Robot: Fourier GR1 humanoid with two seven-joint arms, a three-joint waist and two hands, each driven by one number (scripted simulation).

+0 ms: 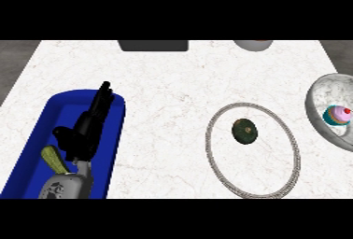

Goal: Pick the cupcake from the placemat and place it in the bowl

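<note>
The cupcake [337, 115], pink-frosted with a red top and a teal wrapper, sits inside the marbled grey bowl [318, 95] at the right edge. The round white placemat [219, 161] with a rope-like border lies right of centre; a small dark green and brown round object [244, 131] rests on it. My left hand [81, 134] hovers over the blue tray at the left, fingers straight and pointing away, holding nothing. My right hand shows nowhere.
The blue tray [114, 144] lies along the left side, with a yellow-green item [52, 158] inside by my wrist. A dark flat object [153, 45] and a pale round vessel [253, 45] stand at the counter's far edge.
</note>
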